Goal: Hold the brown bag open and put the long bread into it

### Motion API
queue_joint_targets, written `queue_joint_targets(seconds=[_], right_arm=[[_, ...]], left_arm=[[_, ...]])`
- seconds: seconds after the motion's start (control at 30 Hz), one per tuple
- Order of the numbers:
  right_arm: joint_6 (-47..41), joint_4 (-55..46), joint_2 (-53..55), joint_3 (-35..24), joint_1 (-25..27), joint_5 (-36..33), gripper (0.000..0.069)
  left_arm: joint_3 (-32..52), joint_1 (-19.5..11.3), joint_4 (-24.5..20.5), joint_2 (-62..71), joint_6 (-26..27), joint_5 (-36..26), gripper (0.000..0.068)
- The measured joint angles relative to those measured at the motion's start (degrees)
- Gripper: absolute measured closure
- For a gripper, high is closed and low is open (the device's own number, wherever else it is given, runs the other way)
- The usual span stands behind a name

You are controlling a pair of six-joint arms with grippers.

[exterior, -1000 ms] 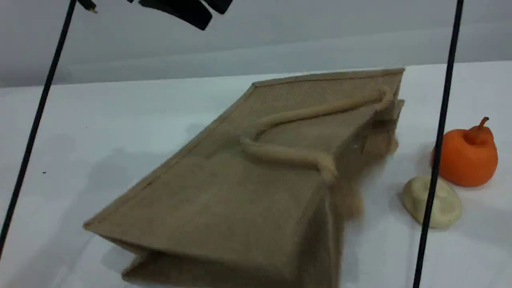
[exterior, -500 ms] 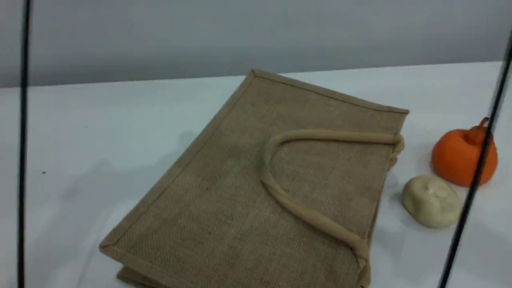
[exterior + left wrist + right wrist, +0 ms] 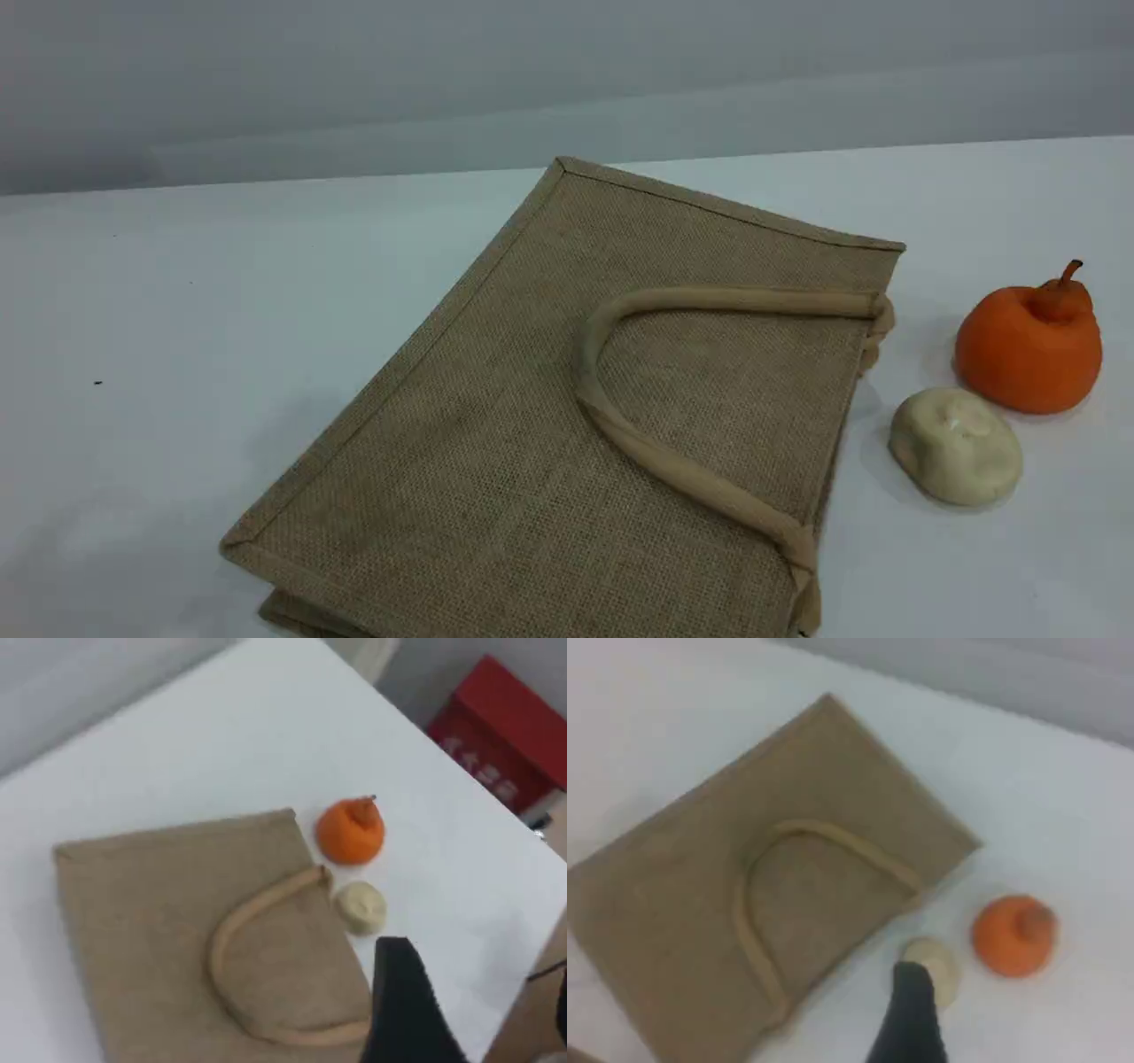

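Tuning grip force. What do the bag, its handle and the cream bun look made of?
The brown bag: coarse woven jute or burlap, matte, with an open weave grain and stitched edge binding. Its handle: thick tan rope or cotton tube, soft-looking, lying flat on the bag. The cream bun: smooth and slightly glossy, probably moulded foam or soft plastic; the pictures cannot settle which.

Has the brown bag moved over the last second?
Yes. The brown bag was propped open, its top edge high above the cream bun; it has since dropped flat on the table, mouth closed beside the bun.
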State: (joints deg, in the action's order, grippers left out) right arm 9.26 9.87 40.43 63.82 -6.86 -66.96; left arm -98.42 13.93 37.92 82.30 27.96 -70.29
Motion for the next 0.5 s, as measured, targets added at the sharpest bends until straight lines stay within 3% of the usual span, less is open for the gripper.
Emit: queue_joint_targets(seconds=[0.27,0.5], right_arm=[[-4.1,-5.4,-15.1,-0.8,0.0,-3.3,0.0179],[-5.1,-5.6,-27.6,-10.2,0.0,-3.1,0.0180]], left_arm=[[4.3,0.1,-6.6,-11.8,-4.8,0.2,0.0312],[17.6,0.1,-8.2,-25.9,-6.7,2.9,0.0312]])
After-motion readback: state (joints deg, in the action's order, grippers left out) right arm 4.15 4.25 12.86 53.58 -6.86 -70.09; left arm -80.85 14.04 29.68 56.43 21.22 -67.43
